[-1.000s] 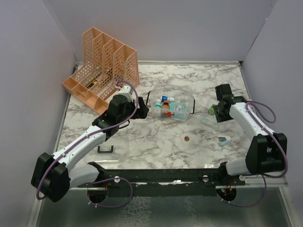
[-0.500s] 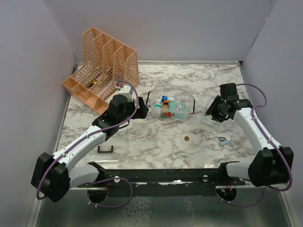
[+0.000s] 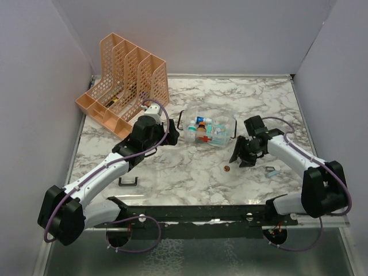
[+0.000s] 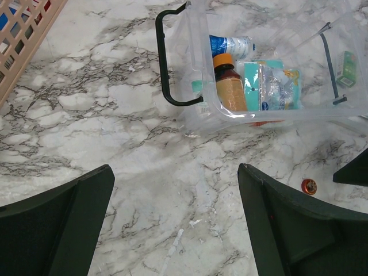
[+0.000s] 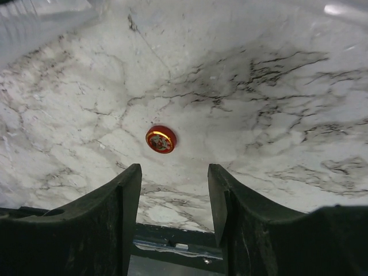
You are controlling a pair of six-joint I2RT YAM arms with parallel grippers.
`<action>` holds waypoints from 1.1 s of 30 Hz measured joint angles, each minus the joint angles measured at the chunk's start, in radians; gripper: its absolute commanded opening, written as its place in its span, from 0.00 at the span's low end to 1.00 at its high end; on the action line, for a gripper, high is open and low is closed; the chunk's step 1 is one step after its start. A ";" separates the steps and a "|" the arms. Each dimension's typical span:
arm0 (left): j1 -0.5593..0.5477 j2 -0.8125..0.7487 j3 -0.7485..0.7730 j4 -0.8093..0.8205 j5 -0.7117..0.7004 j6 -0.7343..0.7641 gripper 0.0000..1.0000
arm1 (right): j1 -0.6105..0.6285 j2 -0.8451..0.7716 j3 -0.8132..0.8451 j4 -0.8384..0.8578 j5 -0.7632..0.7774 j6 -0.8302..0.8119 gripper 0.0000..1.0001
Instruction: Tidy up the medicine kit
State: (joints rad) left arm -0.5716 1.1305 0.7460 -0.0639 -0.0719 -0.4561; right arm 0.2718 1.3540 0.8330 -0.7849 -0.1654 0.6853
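Observation:
The medicine kit (image 3: 223,123), a clear box with a black handle (image 4: 165,69), lies open mid-table. It holds an amber bottle (image 4: 230,89), a teal packet (image 4: 270,86) and a blue-white tube (image 4: 231,44). My left gripper (image 3: 172,136) hovers just left of the kit, wide open and empty (image 4: 174,172) over bare marble. A small red round tin (image 3: 226,168) lies in front of the kit. My right gripper (image 3: 240,156) hangs just above and beside that tin (image 5: 161,139), which lies just beyond the tips. The right gripper (image 5: 174,171) is open and holds nothing.
An orange mesh file rack (image 3: 123,83) stands at the back left. A loose black handle (image 3: 127,182) lies near the left arm. A small blue-white item (image 3: 272,171) rests right of the tin. Walls close in on both sides.
My right arm swung left and toward the near edge, from a clear piece at the right to over the red tin. Its jaws opened slightly. The left arm stayed put.

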 measured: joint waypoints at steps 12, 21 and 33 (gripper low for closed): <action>0.000 0.000 0.000 0.002 0.005 -0.044 0.92 | 0.150 0.064 -0.065 0.108 0.022 0.136 0.51; 0.000 0.000 0.000 0.003 0.005 -0.050 0.92 | 0.150 0.101 -0.088 0.143 0.051 0.253 0.47; 0.000 -0.001 0.000 0.003 0.005 -0.050 0.92 | 0.159 0.184 -0.015 0.104 0.068 0.264 0.38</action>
State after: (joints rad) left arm -0.5716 1.1294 0.7460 -0.0608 -0.0669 -0.5064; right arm 0.4313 1.5383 0.8181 -0.6811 -0.0975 0.9493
